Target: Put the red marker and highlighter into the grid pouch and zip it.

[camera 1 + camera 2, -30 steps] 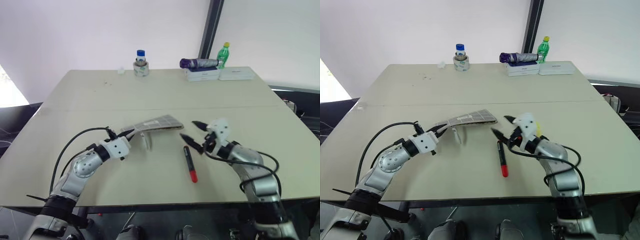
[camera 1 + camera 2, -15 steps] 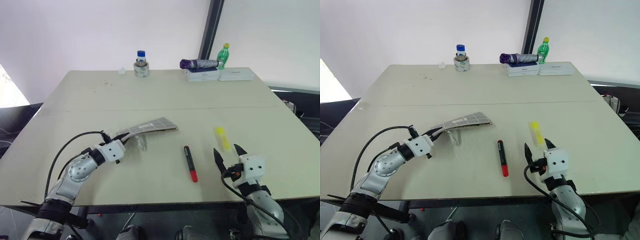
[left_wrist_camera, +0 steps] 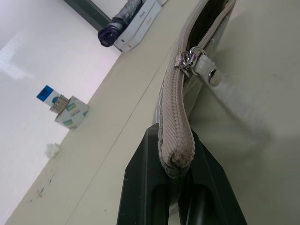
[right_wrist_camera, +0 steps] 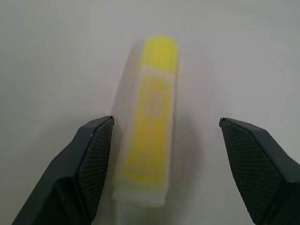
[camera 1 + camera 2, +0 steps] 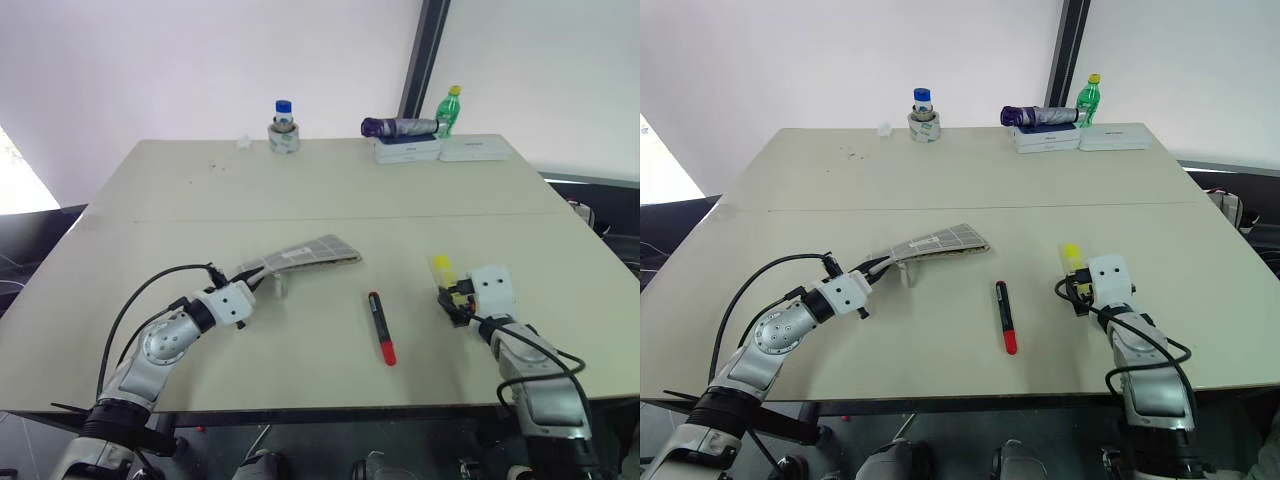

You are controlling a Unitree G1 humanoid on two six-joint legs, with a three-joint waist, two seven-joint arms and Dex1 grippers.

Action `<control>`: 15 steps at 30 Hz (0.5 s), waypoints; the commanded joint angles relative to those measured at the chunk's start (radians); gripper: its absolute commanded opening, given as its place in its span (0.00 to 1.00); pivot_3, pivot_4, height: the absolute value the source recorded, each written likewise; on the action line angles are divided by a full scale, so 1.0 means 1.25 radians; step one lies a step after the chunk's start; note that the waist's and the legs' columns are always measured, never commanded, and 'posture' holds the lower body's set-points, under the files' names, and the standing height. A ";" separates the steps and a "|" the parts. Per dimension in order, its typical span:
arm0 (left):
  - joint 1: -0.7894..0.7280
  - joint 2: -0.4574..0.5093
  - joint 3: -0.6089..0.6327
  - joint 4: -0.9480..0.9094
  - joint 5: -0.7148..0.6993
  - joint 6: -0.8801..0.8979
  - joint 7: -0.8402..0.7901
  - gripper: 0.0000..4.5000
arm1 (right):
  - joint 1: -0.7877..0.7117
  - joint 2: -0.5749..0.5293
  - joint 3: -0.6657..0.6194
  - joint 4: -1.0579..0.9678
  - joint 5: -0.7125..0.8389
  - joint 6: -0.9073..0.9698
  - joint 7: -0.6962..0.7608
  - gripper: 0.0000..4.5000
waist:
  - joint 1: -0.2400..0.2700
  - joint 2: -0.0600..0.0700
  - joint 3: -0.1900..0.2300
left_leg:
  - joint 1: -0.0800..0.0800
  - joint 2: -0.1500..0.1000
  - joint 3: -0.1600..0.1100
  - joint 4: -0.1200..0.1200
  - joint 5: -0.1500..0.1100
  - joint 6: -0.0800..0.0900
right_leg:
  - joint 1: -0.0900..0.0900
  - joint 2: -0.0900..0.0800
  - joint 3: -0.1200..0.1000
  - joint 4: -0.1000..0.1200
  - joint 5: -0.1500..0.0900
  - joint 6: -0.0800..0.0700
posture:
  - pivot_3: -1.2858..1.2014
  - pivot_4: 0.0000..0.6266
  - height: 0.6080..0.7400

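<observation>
Yellow translucent highlighter (image 4: 149, 122) lies between right hand's (image 4: 166, 154) spread fingers.

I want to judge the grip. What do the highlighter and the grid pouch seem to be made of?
The highlighter: likely plastic, bright yellow and somewhat translucent, with a smooth, hard-looking body. The grid pouch: apparently woven fabric, grey with a white grid; its edge shows a ribbed textile weave and bends where the left gripper pinches it. The zipper pull looks like shiny metal.

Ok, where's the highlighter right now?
The highlighter lies flat on the table on the robot's right side, between the open fingers of the right gripper, to the right of the red marker.
</observation>
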 commanded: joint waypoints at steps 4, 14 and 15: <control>0.003 0.001 0.009 -0.031 0.005 -0.006 0.013 0.00 | -0.037 0.001 -0.031 0.001 0.038 0.113 -0.017 0.54 | 0.002 0.000 0.000 | 0.000 0.000 0.000 0.000 0.000 0.000 | 0.000 0.000 0.000 0.000 0.000 0.000 | 0.52 0.24 1.00; -0.022 0.001 0.008 -0.006 -0.008 -0.006 -0.001 0.00 | 0.002 -0.175 0.137 -0.051 0.017 -0.262 0.279 0.20 | -0.001 0.000 0.000 | 0.000 -0.001 0.000 0.000 0.000 0.001 | 0.000 -0.001 0.000 0.000 0.000 0.000 | 0.52 0.24 1.00; -0.028 0.002 0.008 0.002 -0.010 -0.009 -0.005 0.00 | 0.003 -0.193 0.144 -0.071 0.054 -0.274 0.338 0.20 | -0.001 0.000 0.000 | 0.000 -0.001 0.000 0.000 0.000 0.001 | 0.000 0.000 0.000 0.000 0.000 0.000 | 0.52 0.24 1.00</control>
